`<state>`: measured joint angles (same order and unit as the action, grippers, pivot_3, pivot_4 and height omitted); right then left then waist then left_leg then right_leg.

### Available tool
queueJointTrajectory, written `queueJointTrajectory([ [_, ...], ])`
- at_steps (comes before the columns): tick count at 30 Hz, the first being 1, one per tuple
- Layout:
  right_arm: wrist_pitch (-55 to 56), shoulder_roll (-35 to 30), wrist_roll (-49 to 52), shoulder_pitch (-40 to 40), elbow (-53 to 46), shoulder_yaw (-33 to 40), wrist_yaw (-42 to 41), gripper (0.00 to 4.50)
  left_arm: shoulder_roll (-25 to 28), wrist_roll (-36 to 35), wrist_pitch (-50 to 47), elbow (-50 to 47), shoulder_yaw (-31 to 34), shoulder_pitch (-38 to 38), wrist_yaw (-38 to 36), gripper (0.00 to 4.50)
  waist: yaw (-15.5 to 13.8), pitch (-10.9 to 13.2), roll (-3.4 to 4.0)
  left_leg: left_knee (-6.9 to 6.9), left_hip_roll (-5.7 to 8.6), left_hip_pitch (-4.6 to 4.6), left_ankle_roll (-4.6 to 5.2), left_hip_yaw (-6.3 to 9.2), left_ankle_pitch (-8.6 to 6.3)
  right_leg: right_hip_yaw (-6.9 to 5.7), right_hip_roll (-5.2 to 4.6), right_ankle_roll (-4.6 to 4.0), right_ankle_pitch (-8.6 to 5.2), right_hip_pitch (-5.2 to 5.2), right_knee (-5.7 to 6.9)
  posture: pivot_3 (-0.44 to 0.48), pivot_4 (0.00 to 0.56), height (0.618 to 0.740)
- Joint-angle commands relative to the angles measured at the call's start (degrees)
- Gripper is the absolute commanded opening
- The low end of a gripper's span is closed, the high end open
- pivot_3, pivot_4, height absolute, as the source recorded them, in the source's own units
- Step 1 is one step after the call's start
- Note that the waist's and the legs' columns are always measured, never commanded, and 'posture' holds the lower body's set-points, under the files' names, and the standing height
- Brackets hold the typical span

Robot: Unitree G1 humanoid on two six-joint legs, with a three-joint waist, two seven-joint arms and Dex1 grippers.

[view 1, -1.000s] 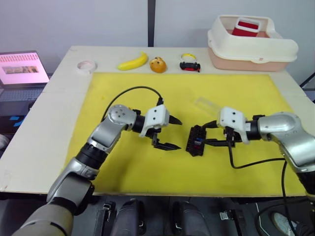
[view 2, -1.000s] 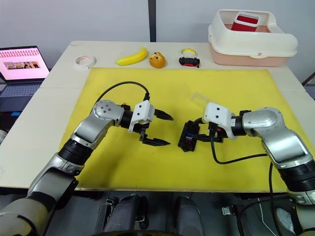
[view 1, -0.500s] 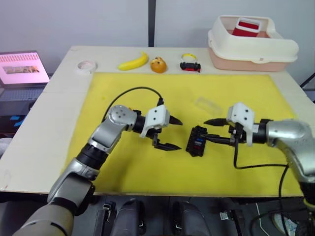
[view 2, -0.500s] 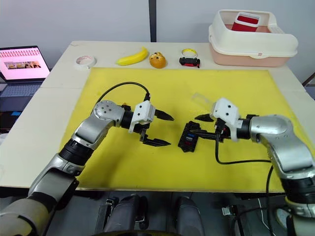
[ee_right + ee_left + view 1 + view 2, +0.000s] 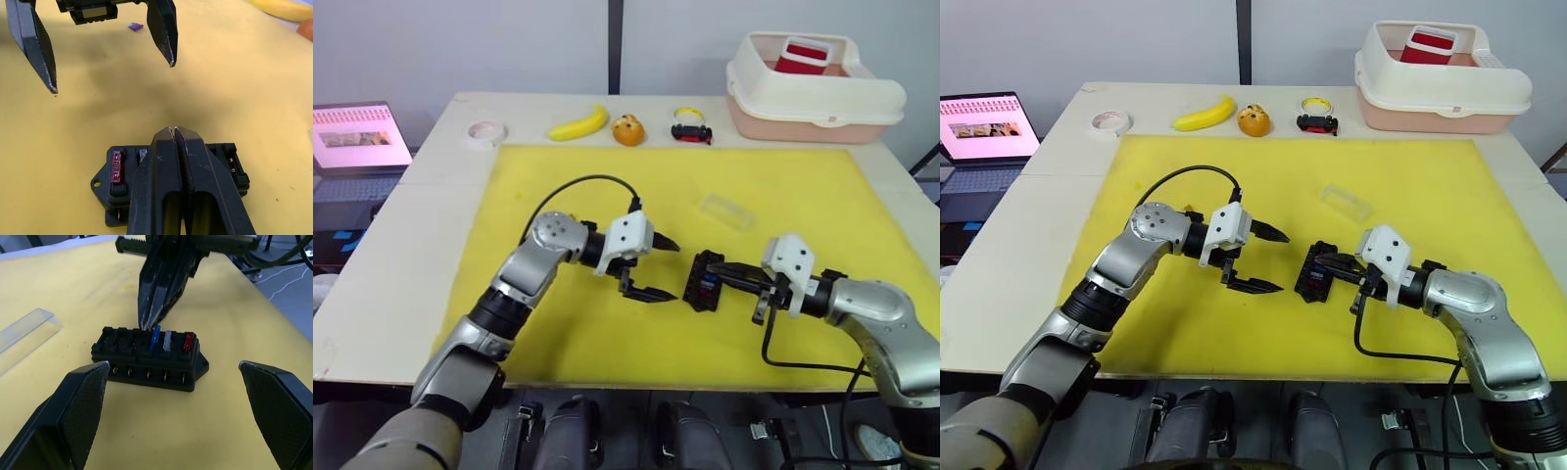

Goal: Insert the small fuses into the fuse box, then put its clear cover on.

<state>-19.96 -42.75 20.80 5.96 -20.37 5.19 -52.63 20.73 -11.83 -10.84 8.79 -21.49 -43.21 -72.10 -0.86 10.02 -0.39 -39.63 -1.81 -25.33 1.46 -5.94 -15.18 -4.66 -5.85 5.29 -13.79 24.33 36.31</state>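
The black fuse box (image 5: 704, 282) lies mid-mat, with a blue fuse (image 5: 154, 337), a grey one (image 5: 167, 340) and a red one (image 5: 188, 341) standing in its slots. My right gripper (image 5: 715, 266) is shut, its tips resting on the box's top beside the blue fuse; I see nothing between its fingers. My left gripper (image 5: 675, 271) hangs open just left of the box, touching nothing. A purple fuse (image 5: 135, 26) lies loose on the mat beyond the left gripper. Behind the box to the right, the clear cover (image 5: 726, 211) lies flat on the mat.
A yellow mat (image 5: 558, 333) covers the table. Along the back edge sit a tape roll (image 5: 484, 130), a banana (image 5: 578, 123), an orange toy (image 5: 627, 129) and a toy car (image 5: 691, 131). A cream bin (image 5: 813, 93) stands back right, a laptop (image 5: 357, 137) far left.
My right gripper has closed from open to shut and its tips have stayed near the top of the fuse box. The left gripper has stayed open in place.
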Motion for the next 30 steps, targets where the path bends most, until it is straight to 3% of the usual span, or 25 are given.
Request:
queueJointTrajectory([
  [1, 1.6, 0.1, -0.4, 0.5, -0.2, 0.3, 0.4, 0.08, -0.2, 0.0, 0.6, -1.1, 0.6, -0.8, -0.1, 4.5, 0.0, 0.0, 0.0, 0.0, 0.0, 0.0, 0.0, 0.0, 0.0, 0.0, 0.0, 0.0, 0.0, 0.0, 0.0, 0.0, 0.15, 0.74],
  [30, -0.7, -1.0, -5.1, -0.7, 2.6, -4.0, 3.0, 0.08, 0.0, 0.2, 0.5, -1.2, 1.0, -1.1, 0.4, 4.5, 0.0, 0.0, -0.01, -0.09, -0.01, 0.03, 0.02, 0.03, -0.01, 0.0, 0.01, 0.0, 0.0, -0.08, 0.03, 0.0, 0.15, 0.74],
])
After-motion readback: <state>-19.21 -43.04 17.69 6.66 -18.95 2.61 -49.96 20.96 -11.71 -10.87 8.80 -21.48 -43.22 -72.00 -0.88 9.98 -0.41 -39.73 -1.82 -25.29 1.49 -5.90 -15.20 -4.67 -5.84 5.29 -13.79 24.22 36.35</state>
